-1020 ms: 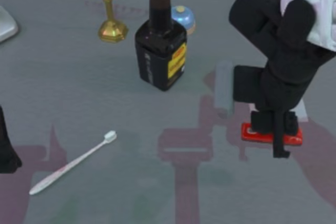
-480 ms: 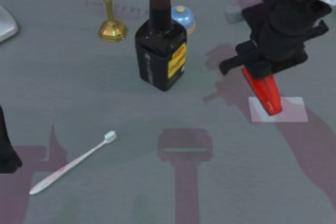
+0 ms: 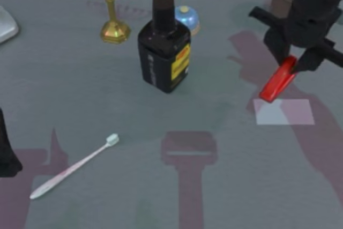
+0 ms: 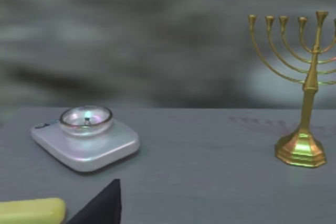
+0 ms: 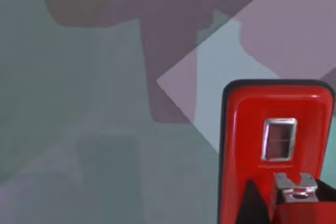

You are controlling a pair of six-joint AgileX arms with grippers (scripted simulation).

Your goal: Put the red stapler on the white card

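right gripper [image 3: 293, 64] clamps red stapler [image 3: 277, 79] | above white card [image 3: 284, 111] | left arm cropped

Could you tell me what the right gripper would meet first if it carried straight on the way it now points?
Probably the card: the right gripper holds the stapler aimed down at it, nothing between, though depth is unclear.

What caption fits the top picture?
Right pincer holds the stapler tilted above the card.

Overhead downward view – two low wrist views, each sharing its tabletop patch.
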